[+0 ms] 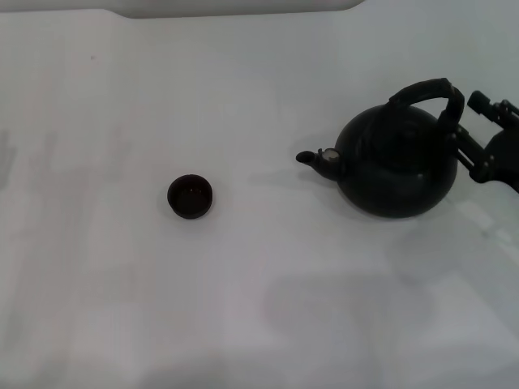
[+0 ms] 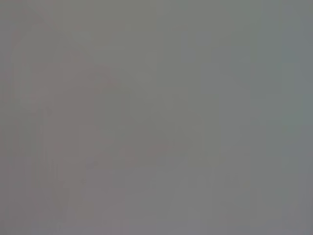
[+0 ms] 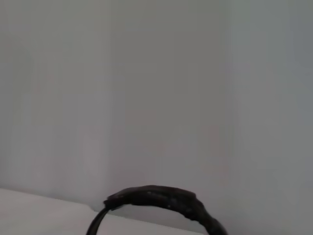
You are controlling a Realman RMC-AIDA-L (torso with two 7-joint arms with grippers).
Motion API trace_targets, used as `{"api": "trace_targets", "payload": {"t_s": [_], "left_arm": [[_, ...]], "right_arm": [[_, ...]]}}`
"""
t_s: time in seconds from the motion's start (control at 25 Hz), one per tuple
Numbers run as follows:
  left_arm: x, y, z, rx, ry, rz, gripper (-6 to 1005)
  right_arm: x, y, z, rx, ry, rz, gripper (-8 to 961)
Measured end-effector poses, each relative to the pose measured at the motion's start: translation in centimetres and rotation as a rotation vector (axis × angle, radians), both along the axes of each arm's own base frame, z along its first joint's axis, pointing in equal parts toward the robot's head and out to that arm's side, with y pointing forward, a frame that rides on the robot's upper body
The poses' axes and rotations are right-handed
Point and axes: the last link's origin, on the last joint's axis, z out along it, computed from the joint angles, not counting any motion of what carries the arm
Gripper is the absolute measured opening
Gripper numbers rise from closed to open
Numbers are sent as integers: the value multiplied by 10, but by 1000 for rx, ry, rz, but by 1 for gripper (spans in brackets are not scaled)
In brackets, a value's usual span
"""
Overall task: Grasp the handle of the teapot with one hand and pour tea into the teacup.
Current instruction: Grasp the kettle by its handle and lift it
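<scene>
The black teapot stands on the white table at the right, its stubby spout pointing left toward the teacup. Its arched handle rises over the top and also shows as a dark arc, the handle, in the right wrist view. The tiny dark teacup sits apart, left of centre. My right gripper is at the right edge, just beside the handle's right end, partly open with nothing between its fingers. My left gripper is out of view.
The white table stretches around both objects. A pale raised edge runs along the far side. The left wrist view shows only a plain grey surface.
</scene>
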Motion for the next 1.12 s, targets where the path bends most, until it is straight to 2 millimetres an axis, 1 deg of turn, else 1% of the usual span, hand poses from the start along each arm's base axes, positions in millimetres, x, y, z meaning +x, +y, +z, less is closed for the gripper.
{"api": "trace_targets", "payload": {"t_s": [0.16, 0.48, 0.88, 1.12], "left_arm": [[-1, -2, 0, -1, -8, 1, 885], [-1, -4, -2, -3, -16, 4, 885], [-3, -7, -2, 1, -23, 16, 886], [-3, -6, -1, 5, -20, 14, 886]], "right_arm": [[-1, 8, 1, 5, -18, -7, 549], [-11, 20, -2, 1, -28, 17, 537], [-9, 19, -1, -2, -18, 6, 523], [-10, 18, -3, -8, -17, 10, 514]]}}
